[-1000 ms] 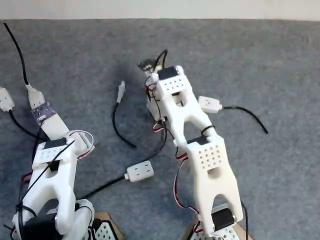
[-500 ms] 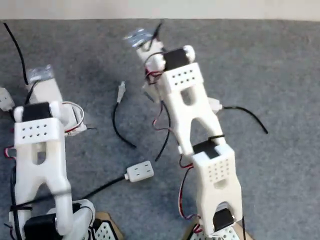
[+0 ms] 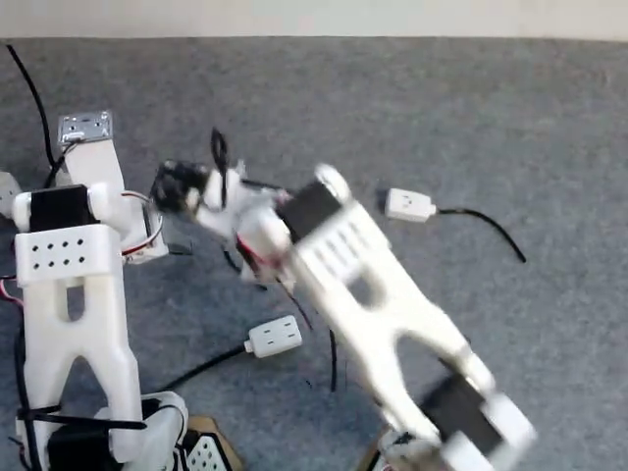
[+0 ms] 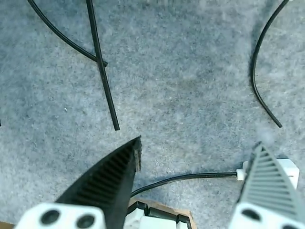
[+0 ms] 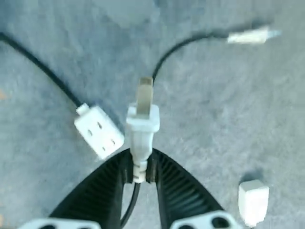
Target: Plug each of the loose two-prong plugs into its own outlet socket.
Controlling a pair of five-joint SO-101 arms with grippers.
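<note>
My right gripper (image 5: 140,160) is shut on the base of a white two-prong plug (image 5: 142,114), prongs pointing away from the wrist. Just beyond it on the carpet lies a white outlet socket (image 5: 100,131) on a black cord. Farther off lies a loose plug (image 5: 250,36) with a curved black cord. In the high view the right arm (image 3: 343,265) stretches across to the left, its gripper (image 3: 184,191) blurred. My left gripper (image 4: 198,148) hangs open over bare carpet, a white socket (image 4: 291,168) peeking out behind its grey finger.
Two more white sockets lie on the grey carpet, one in the middle front (image 3: 275,336) and one at the right (image 3: 409,204). Black cables (image 4: 102,71) cross the carpet under the left gripper. A small white block (image 5: 253,200) lies near the right gripper.
The right arm has swung from the middle of the table far to the left, carrying the plug. The left arm rose and shifted slightly toward the back.
</note>
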